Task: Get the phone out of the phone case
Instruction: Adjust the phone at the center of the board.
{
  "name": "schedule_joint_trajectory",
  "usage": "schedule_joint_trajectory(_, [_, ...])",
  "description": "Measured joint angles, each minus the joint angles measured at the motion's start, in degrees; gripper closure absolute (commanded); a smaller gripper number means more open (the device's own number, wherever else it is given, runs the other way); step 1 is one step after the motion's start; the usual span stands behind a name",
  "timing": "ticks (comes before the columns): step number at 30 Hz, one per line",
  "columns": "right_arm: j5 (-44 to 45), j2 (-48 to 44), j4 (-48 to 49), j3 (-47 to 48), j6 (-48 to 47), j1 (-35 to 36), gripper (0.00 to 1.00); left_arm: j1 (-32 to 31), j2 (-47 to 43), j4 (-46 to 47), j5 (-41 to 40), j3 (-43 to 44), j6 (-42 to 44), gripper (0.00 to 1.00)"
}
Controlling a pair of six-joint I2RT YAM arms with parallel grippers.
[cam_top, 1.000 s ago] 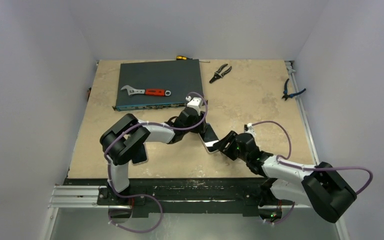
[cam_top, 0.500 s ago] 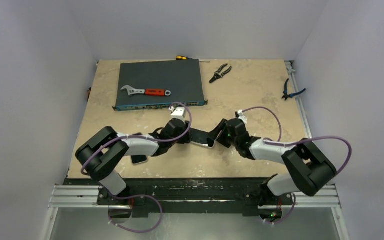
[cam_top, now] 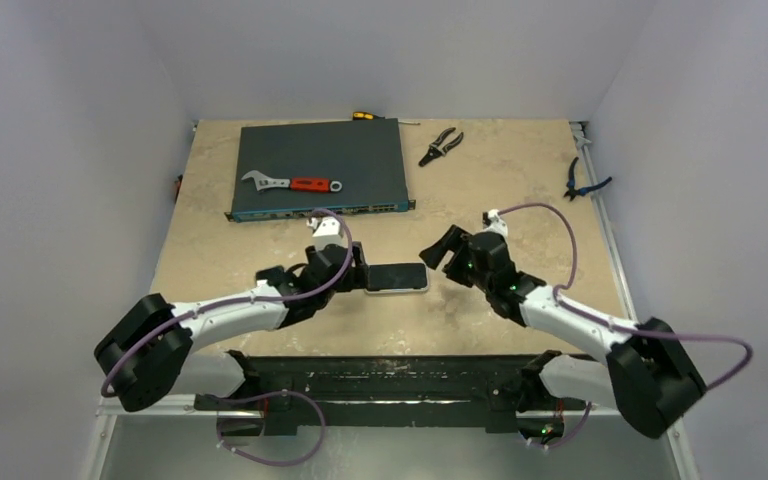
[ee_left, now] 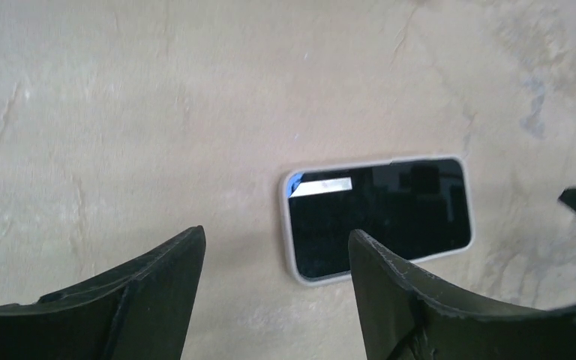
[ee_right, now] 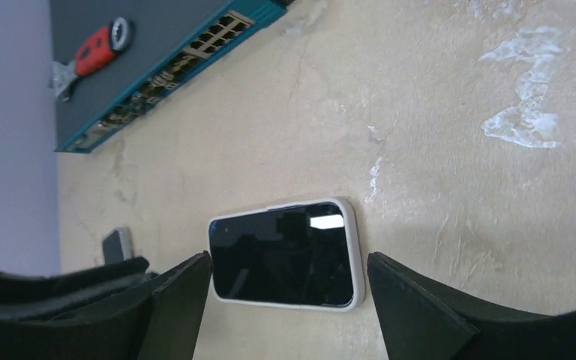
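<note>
1. Phone (cam_top: 396,277) lies flat on the table (cam_top: 520,180), screen up, near the front edge at mid-table, between the two arms
2. Long axis runs left-right across the table, one short end toward each gripper
3. Left gripper (ee_left: 274,236): fingers spread, nothing between them. Phone's near short end sits just ahead of the fingertips and a little toward the right finger. The wrist view shows bare table in the gap, so no contact
4. Right gripper (ee_right: 289,259): fingers spread wide, empty. It hangs above and just behind the phone's other short end. Its wrist view frames the phone between the two fingers, but lower down, on the table
5. Left looks nearer and lower. Right is raised and would have to drop to reach
6. Phone case (ee_right: 358,259): pale rim showing all round the dark glass, corners rounded. Screen is off, with one bright glare strip. Phone sits fully in the case, not yet out
7. Judgement: the next move hinges on each gripper taking one short end
</note>
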Motion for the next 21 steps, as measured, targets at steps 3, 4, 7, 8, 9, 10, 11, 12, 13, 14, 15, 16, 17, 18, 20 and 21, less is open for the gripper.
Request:
schedule_joint_trajectory(3, [-0.2,-8.0,0.2,-4.9,0.7,0.7,0.25,1.7,2.1,-0.4,-0.4,5.4,1.7,0.36])
schedule_joint_trajectory(4, [-0.4,-9.2,0.5,-6.8,1.3,1.0,0.25,2.8,4.1,0.3,-0.1,7.8,2.4,0.37])
schedule_joint_trajectory(7, [-1.8,-8.4,1.6,-11.7,2.7,1.9,0.25,5.4,12.2,3.1,2.4,13.9,3.7,0.39])
schedule_joint_trajectory(8, [-2.4,-7.3,1.8,-13.0,3.0,2.1,0.25,6.0,14.7,4.1,3.4,15.2,4.0,0.40])
schedule_joint_trajectory(9, [-3.1,-6.5,4.2,-13.7,3.8,2.3,0.25,6.5,17.6,5.3,4.5,16.3,4.3,0.41])
schedule_joint_trajectory(10, [-3.3,-5.9,5.3,-13.7,4.0,2.4,0.25,6.8,20.1,6.2,5.4,17.1,4.8,0.41])
schedule_joint_trajectory(11, [-3.5,-5.0,6.8,-13.8,4.5,2.6,0.25,6.9,22.4,6.7,6.4,17.7,5.2,0.42])
schedule_joint_trajectory(12, [-3.7,-4.2,8.2,-13.9,4.9,2.6,0.25,6.9,24.6,6.8,7.4,18.4,5.5,0.43])
schedule_joint_trajectory(13, [-4.2,-3.5,9.7,-14.1,5.2,2.7,0.25,6.8,26.3,6.8,8.1,18.9,5.6,0.45])
schedule_joint_trajectory(14, [-4.6,-2.8,11.0,-14.3,5.7,2.8,0.25,6.8,28.0,7.1,8.6,19.3,6.2,0.46])
schedule_joint_trajectory(15, [-4.7,-2.3,12.1,-14.5,6.0,2.8,0.25,6.8,28.8,8.3,9.0,20.0,6.5,0.46])
schedule_joint_trajectory(16, [-4.9,-1.5,13.3,-14.5,6.4,2.8,0.26,6.7,29.2,8.9,10.2,20.3,6.5,0.47])
schedule_joint_trajectory(17, [-5.1,-0.5,14.7,-14.5,6.6,2.9,0.26,6.7,29.4,9.6,10.6,20.2,6.5,0.48])
schedule_joint_trajectory(18, [-5.4,0.5,16.1,-14.5,6.9,2.9,0.26,6.6,29.5,10.3,11.1,20.0,6.5,0.48])
schedule_joint_trajectory(20, [-6.1,2.3,18.4,-14.3,7.3,2.9,0.27,6.3,29.4,12.0,11.2,18.8,6.5,0.49])
schedule_joint_trajectory(21, [-6.3,3.5,19.5,-14.0,7.6,2.9,0.27,6.1,29.2,13.1,11.3,18.0,6.4,0.49])
